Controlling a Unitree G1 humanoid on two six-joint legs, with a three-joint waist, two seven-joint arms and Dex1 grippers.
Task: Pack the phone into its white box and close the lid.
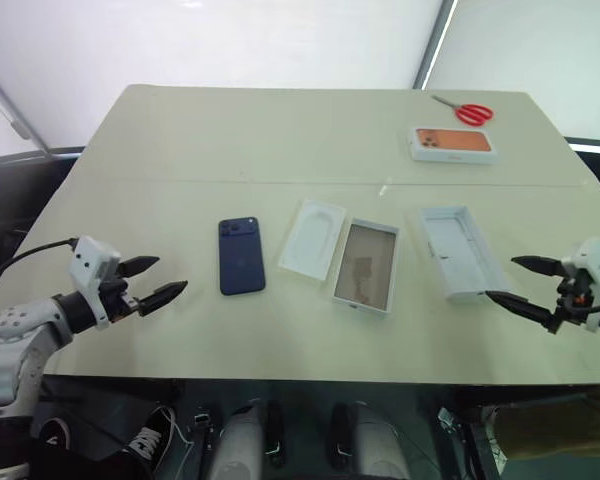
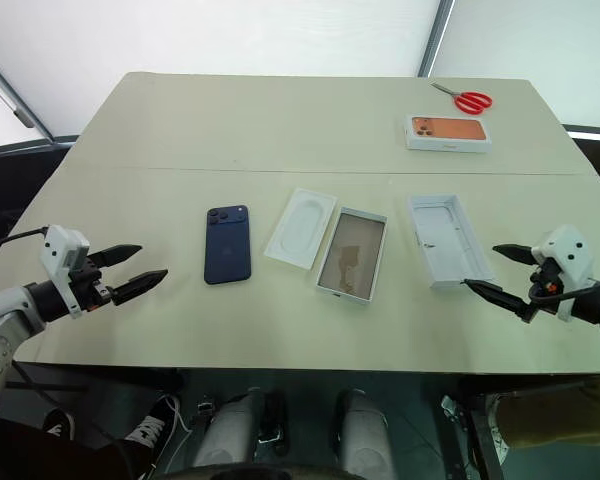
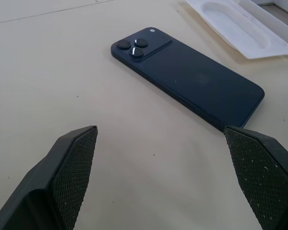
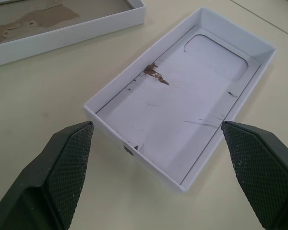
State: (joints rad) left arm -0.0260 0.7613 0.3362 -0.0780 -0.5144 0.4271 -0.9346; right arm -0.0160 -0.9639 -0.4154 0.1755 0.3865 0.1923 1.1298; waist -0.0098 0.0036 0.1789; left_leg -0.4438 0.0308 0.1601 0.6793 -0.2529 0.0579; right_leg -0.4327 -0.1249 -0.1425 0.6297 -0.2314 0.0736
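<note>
The dark navy phone (image 1: 241, 256) lies face down on the table, camera cluster at its far end. My left gripper (image 1: 170, 275) hovers open just to its left, fingers aimed at it. The white box (image 1: 366, 265), a shallow tray with a brownish floor, sits empty at mid-table. To its right the lid (image 1: 458, 252) lies with its white inner face up; a small brown mark shows inside the lid (image 4: 182, 96) in the right wrist view. My right gripper (image 1: 500, 278) is open near the lid's near right corner, holding nothing.
A thin white insert (image 1: 313, 238) with an oval recess lies between phone and box. At the far right stand a white box printed with an orange phone (image 1: 453, 143) and red-handled scissors (image 1: 467, 111). The table's front edge runs just below both grippers.
</note>
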